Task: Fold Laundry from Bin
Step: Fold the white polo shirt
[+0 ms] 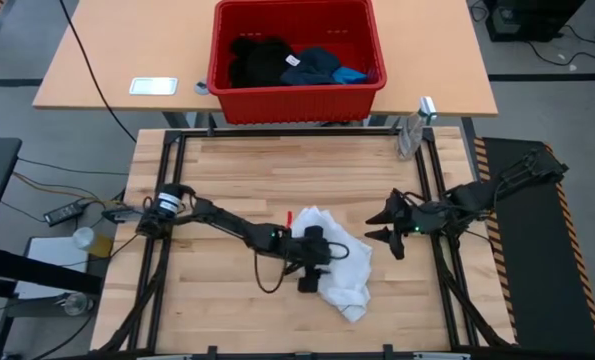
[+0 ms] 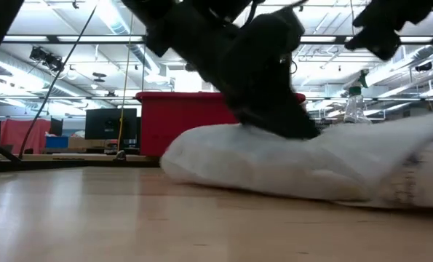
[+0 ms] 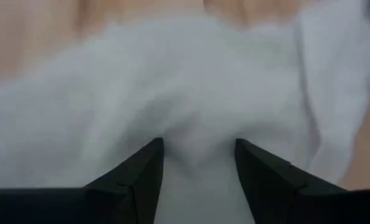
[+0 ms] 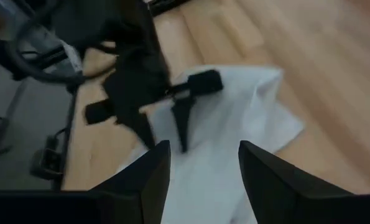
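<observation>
1. Left gripper [image 3: 199, 180] fingers spread, moving just above the large white garment [image 1: 339, 262] near the surface's middle, likely to grip it for folding.
2. Right gripper [image 1: 385, 226] fingers apart, empty, hovering just beside the cloth toward the right edge.
3. Red bin [image 1: 295, 95] beyond the back edge holds the black garment [image 1: 259, 60], navy and blue pieces.
4. Spray bottle [image 1: 412, 130] at the back right corner; nothing obstructs.
</observation>
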Robot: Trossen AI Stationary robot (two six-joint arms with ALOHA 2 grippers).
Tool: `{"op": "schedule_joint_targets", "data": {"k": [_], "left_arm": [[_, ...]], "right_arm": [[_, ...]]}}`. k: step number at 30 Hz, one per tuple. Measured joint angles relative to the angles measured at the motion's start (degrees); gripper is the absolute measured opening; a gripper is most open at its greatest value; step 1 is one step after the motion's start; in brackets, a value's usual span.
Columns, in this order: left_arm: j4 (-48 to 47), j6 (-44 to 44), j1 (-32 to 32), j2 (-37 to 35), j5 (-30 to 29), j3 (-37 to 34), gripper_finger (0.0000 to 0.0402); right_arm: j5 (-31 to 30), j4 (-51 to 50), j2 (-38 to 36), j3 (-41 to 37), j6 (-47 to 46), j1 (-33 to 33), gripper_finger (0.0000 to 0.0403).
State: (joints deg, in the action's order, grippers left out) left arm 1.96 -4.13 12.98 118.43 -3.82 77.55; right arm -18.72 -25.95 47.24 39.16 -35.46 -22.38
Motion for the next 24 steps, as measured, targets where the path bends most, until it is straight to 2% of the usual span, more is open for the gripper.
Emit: {"op": "schedule_joint_targets", "data": {"k": [3,9,11,14,17,20,22,24], "left_arm": [[1.3,5.0,-1.7,0.4,-0.2,0.3,0.0201],[-9.1,4.5,-4.6,-2.2,-0.4,2.5,0.0201],[-9.7,4.8,-5.1,-3.4,0.9,5.6,0.0201],[-16.3,6.7,-4.9,-4.2,2.0,10.7,0.0201],[-25.2,4.4,-5.5,-4.2,-1.9,16.8,0.0201],[-29.1,-0.1,-8.1,-4.3,-4.3,18.8,0.0201],[-31.2,-2.7,-9.6,-4.4,-4.2,19.4,0.0201],[-31.9,-3.1,-9.5,-5.7,-4.1,19.4,0.0199]], "right_arm": [[-1.7,-1.4,-0.2,2.7,1.2,0.8,0.0191],[-4.2,-6.0,-0.6,7.1,3.3,1.7,0.0189],[-4.6,-7.8,-0.5,8.9,4.6,1.7,0.0189],[-4.4,-9.5,-0.5,9.9,5.6,2.2,0.0189],[-1.6,-15.8,0.2,9.9,4.5,2.7,0.0188],[0.3,-24.2,2.3,7.1,2.7,2.8,0.0186],[2.4,-23.9,3.1,3.1,2.9,2.8,0.0185],[6.0,-19.4,3.6,-1.0,3.8,3.7,0.0185]]}}
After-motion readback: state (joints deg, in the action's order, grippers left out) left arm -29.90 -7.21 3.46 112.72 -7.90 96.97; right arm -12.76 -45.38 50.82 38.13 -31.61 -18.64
